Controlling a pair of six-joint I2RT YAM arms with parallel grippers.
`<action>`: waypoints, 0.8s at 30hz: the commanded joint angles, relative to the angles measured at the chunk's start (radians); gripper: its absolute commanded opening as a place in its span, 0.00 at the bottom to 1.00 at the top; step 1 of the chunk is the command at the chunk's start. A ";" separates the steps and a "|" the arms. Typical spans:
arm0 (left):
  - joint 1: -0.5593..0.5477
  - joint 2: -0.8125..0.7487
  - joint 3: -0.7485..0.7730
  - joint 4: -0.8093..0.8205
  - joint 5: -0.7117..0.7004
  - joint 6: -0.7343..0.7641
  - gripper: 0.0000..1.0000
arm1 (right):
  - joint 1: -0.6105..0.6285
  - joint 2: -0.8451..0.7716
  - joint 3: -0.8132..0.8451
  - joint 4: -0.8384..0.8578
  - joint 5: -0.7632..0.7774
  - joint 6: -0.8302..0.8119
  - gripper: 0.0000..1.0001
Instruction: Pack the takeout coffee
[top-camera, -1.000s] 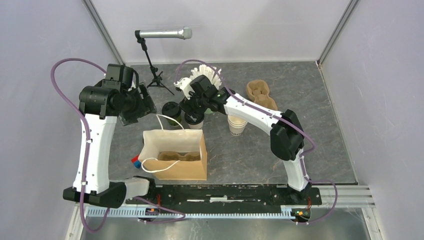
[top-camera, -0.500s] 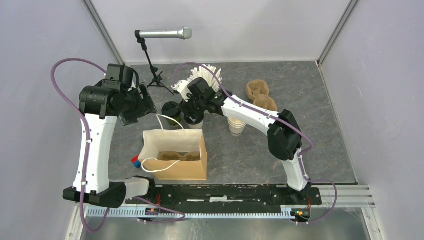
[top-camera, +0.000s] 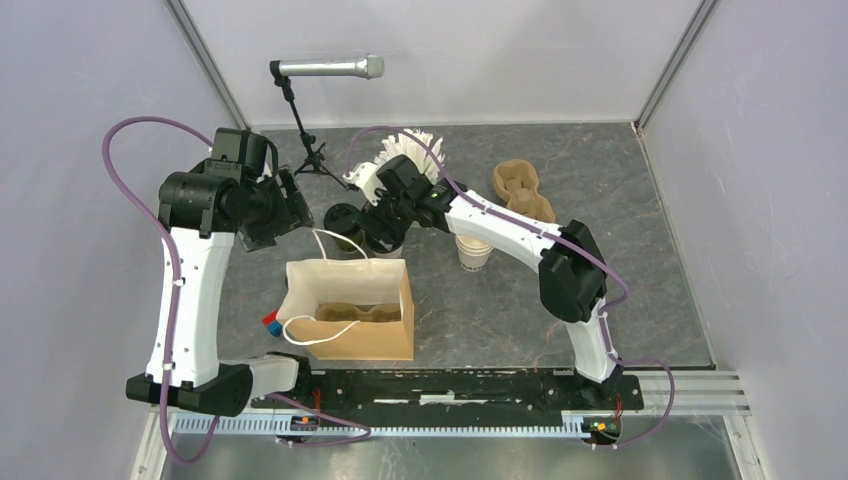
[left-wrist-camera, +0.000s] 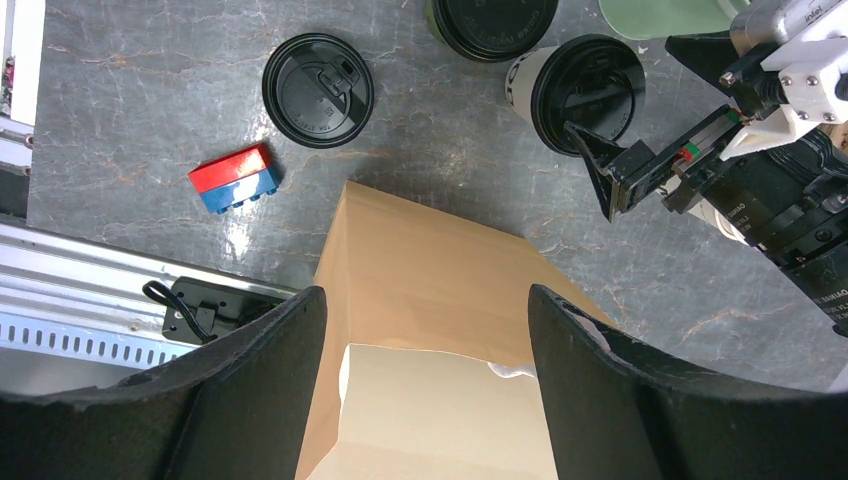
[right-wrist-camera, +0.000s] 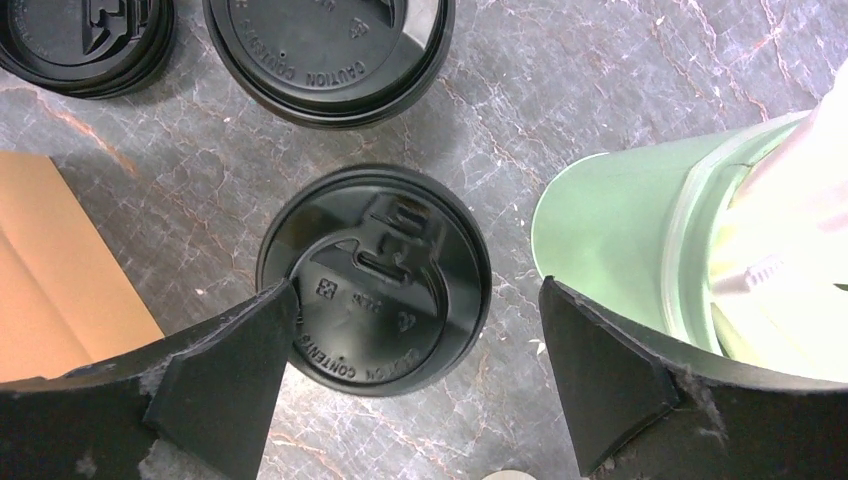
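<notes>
R arm stretched fwd, R hand wide open, empty, over lidded cup; L hand open

Pale lilac-grey walls enclose a dark grey marbled tabletop, with a metal rail along its near edge.

what i cannot make out

from above, my right gripper hides most of the white cup; of the olive-green cup i see only the lid and part of the body. my right wrist view cuts that lid and the loose lid at the top edge, the mint-green cup at the right, and its white sticks are blurred. my left wrist view crops the paper bag at the bottom.
</notes>
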 joint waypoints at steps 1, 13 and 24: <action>0.007 -0.018 0.002 0.030 0.002 -0.006 0.80 | 0.000 -0.058 0.001 -0.028 -0.018 -0.019 0.98; 0.009 -0.019 0.000 0.029 -0.002 -0.012 0.80 | 0.000 -0.072 0.017 0.004 -0.068 -0.052 0.97; 0.009 -0.006 0.005 0.032 -0.002 -0.011 0.80 | 0.016 -0.062 -0.008 0.026 -0.136 -0.086 0.98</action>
